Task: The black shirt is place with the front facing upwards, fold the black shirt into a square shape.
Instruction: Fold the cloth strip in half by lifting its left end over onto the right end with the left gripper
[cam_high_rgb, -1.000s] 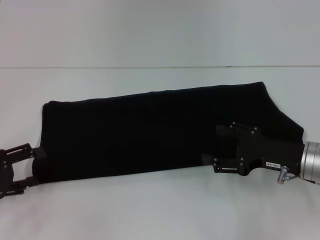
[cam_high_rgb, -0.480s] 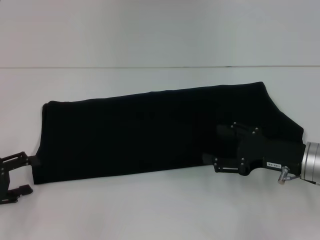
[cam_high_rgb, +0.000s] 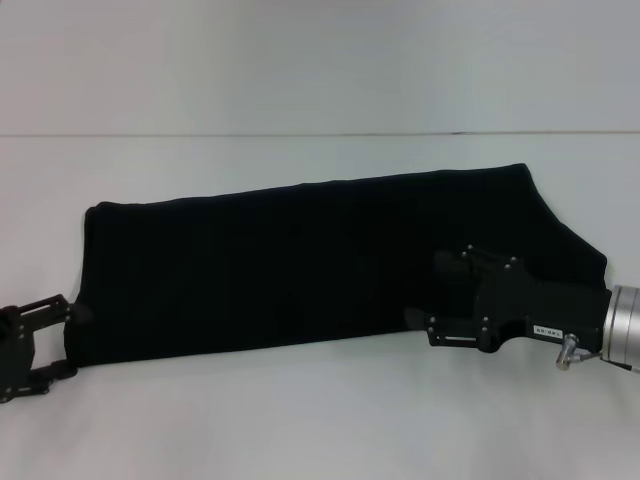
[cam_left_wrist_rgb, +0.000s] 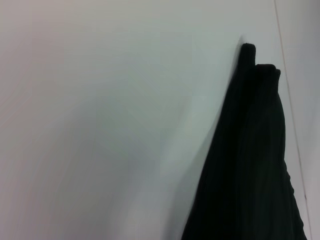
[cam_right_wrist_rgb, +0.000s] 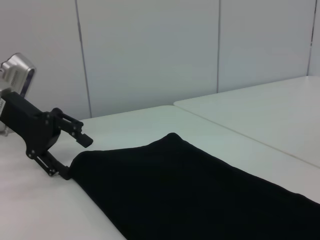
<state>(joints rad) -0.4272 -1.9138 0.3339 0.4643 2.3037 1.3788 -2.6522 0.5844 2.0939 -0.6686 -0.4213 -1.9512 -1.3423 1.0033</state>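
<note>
- Large plain black fabric shirt (cam_high_rgb: 320, 265) lies on the white table (cam_high_rgb: 320, 420) as a long band running left to right, already folded lengthwise; no lettering or label shows.
- Left gripper (cam_high_rgb: 62, 340) sits at the band's left near corner, fingers spread around the edge, one above and one below; the right wrist view (cam_right_wrist_rgb: 77, 155) confirms them open at that corner.
- Change: half a second ago this gripper stood higher and just off the cloth; it has now come back in against the corner.
- Right gripper (cam_high_rgb: 425, 295) rests on the band's right part, unmoved; jaws open against black cloth.
- Reading: left side looks to be lining up a pinch for a crosswise fold; square not yet made.
</note>
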